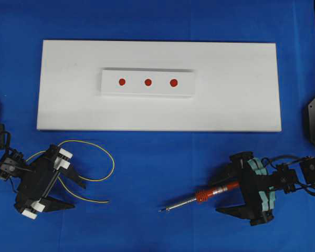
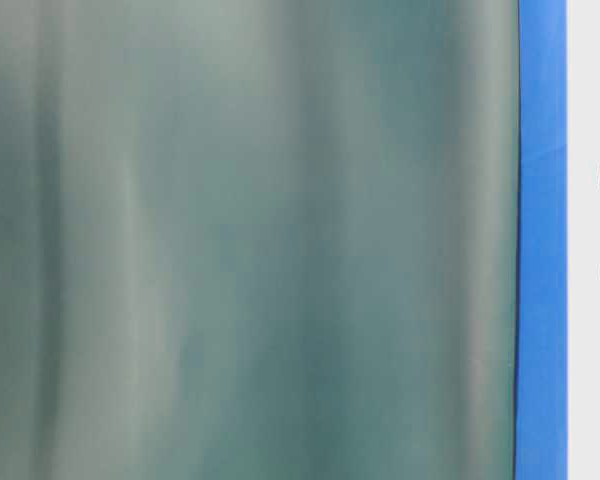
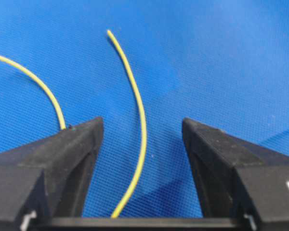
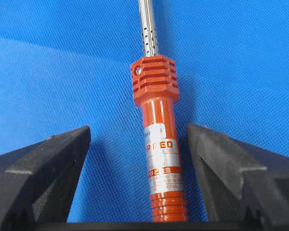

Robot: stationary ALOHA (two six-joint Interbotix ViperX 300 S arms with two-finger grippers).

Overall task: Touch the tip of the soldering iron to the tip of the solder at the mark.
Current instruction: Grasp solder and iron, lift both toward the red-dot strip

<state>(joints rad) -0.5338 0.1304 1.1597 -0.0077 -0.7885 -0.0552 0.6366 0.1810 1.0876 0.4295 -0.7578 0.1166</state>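
Your right gripper (image 4: pixel 139 139) has its black fingers (image 4: pixel 53 163) straddling the soldering iron (image 4: pixel 159 144): the red-orange handle lies on the blue cloth (image 1: pixel 147 173) between them, clear gaps either side, shaft pointing away. Jaws are spread, gripping nothing. Your left gripper (image 3: pixel 142 130) likewise stands apart around the solder (image 3: pixel 137 115), the yellow wire running up between its fingers untouched. Overhead, both tools lie below the white board (image 1: pixel 241 105), well apart from its red marks (image 1: pixel 148 82).
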